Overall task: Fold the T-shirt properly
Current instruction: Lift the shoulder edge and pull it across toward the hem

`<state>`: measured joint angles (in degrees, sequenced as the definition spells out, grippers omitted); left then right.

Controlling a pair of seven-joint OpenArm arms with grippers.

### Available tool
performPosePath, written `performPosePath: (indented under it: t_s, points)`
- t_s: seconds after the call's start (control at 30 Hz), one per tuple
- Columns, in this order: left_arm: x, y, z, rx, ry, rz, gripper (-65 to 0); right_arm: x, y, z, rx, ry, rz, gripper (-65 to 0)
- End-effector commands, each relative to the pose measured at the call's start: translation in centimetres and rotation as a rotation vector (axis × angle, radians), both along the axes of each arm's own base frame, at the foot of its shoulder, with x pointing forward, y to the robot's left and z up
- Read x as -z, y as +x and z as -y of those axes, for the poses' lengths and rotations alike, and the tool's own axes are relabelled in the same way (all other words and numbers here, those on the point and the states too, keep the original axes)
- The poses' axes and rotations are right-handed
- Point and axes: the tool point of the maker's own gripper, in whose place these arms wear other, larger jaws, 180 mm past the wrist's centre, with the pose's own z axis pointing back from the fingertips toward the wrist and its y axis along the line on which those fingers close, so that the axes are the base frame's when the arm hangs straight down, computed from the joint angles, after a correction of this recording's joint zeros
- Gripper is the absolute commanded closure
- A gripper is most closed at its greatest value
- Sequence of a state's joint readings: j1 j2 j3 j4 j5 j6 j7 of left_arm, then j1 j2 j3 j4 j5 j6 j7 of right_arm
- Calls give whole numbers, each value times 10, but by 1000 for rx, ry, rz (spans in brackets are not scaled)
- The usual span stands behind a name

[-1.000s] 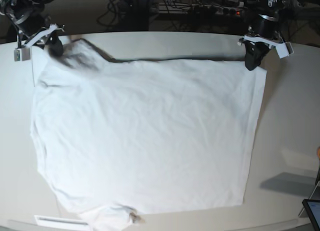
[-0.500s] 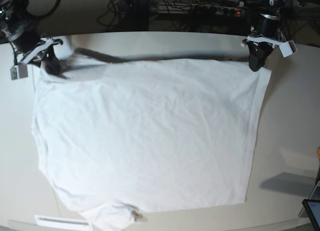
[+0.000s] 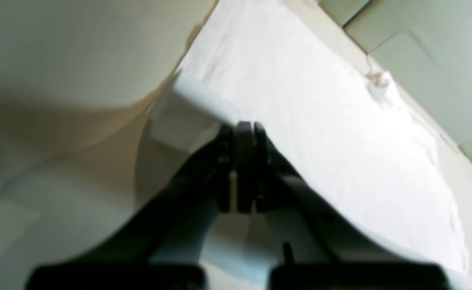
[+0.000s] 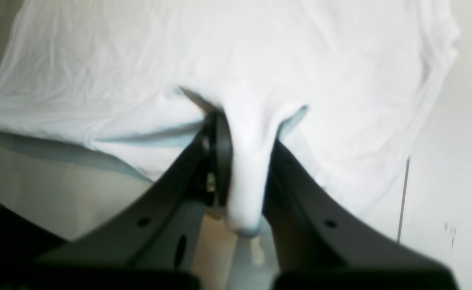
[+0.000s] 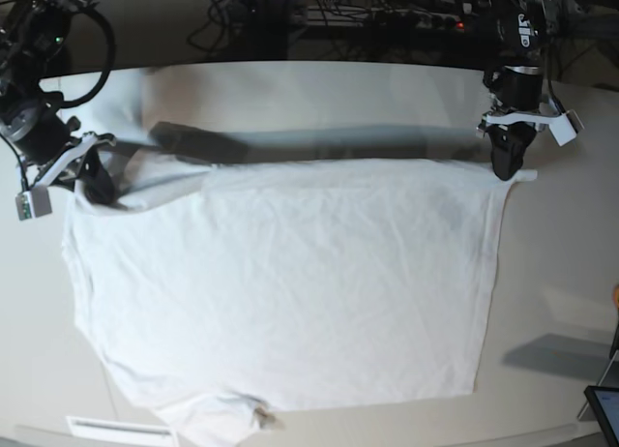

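Off-white table (image 5: 290, 89) — T-shirt (image 5: 290, 292) spread flat

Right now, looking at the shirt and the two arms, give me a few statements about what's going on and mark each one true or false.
1. Both grippers are shut on the T-shirt. True: the left gripper pinches a corner and the right gripper clamps a bunch of cloth.
2. The T-shirt is already folded into a neat small rectangle. False: it lies mostly spread out on the table.
3. The two grippers hold the far edge, one at each end. True.
4. The T-shirt is dark blue. False: it is white.
5. The left gripper hangs open above the middle of the shirt. False: it is shut at a corner.
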<state>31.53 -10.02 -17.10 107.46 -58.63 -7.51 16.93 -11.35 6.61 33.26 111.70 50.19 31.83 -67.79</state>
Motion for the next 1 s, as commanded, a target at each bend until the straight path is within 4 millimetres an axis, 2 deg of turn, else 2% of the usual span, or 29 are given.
performPosePath:
  t_s: [0.0,0.2,0.3,0.4,0.63,0.83,0.93,0.97]
  points:
    - [-11,6,-2,2,9,41,0,-10,9,5,19,13,34,-3]
    - [-4,24,-4,13,-30,4,0,-8,25,7,48,62,27,-3]
    - [2,26,-14,-22,-51,-14,0,-8,33,12,48,65,29,-3]
    - [8,29,-21,-37,-73,-38,0,0,42,10,35,89,4,-3]
    - [2,42,-21,-34,-85,-17,0,1,62,9,18,112,5,-3]
    - [26,49,-25,-54,-132,-57,0,14,71,20,45,53,-41,-3]
    - [34,48,-30,-73,-145,-71,0,13,80,12,19,54,-41,-3]
    - [32,53,-30,-69,-147,-62,0,13,83,9,13,59,-39,-3]
